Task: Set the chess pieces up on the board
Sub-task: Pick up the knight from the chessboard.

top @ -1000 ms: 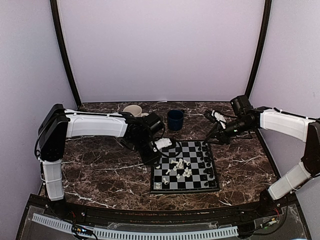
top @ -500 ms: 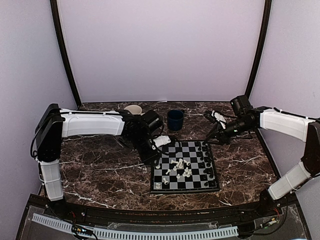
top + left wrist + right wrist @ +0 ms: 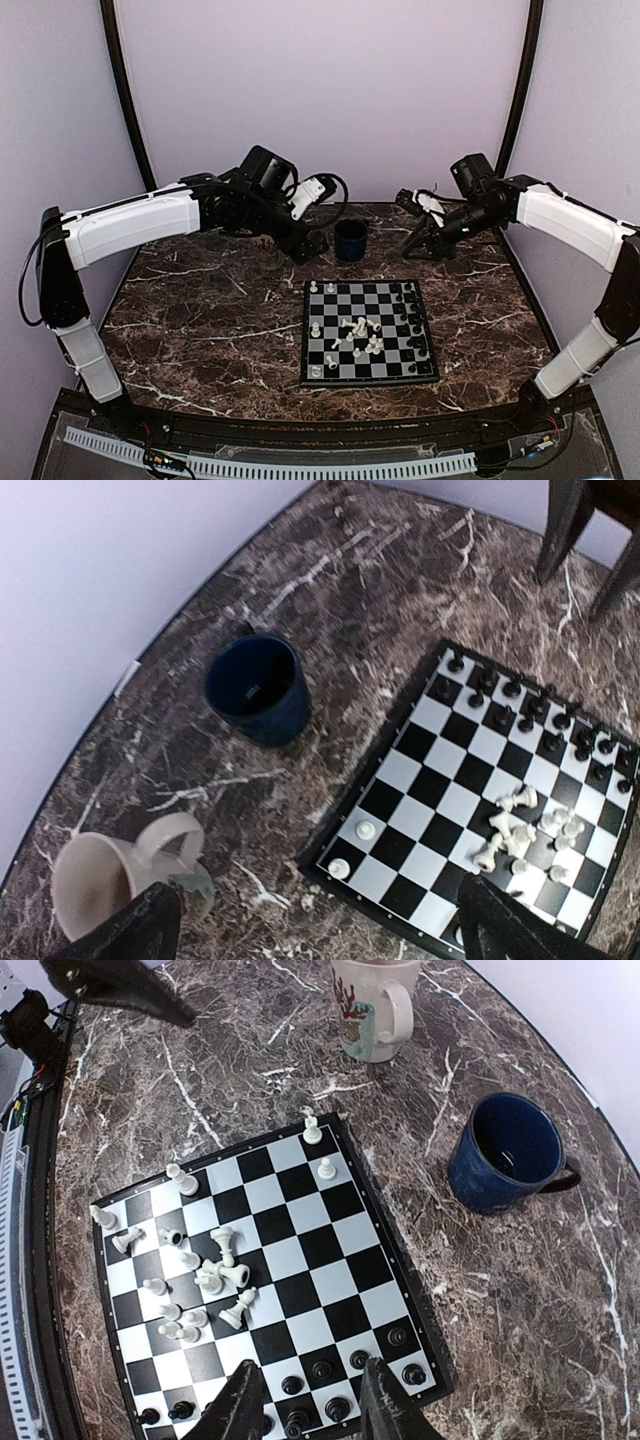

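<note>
Hanging over the far side of the worktop (image 3: pixel 200 320), the left gripper (image 3: pixel 320 892) has its jaws spread wide and holds nothing. Between its dark fingers (image 3: pixel 140 930) only marble and part of the board (image 3: pixel 420 770) with its pieces show. Below it a cream mug (image 3: pixel 100 885) stands near the far edge. A dark blue mug (image 3: pixel 258 688) stands to its right, about midway along that edge, and the two mugs do not touch.

The right gripper (image 3: pixel 310 1365) hangs over the far right part of the worktop, just beyond the board's far right corner. Its jaws are partly apart and nothing shows between them — through the gap only the board and the pieces standing on it can be seen.

The board lies flat on the worktop, a little right of the middle and closer to the near edge than the mugs. Of the chess pieces, the black pieces (image 3: pixel 412 318) stand upright in two rows along the board's right edge. The white pieces (image 3: pixel 215 1280) are out of order — most are bunched in the middle of the board, several on their sides and touching one another. A handful stand singly along the board's left edge, two of them side by side at its far left corner.
</note>
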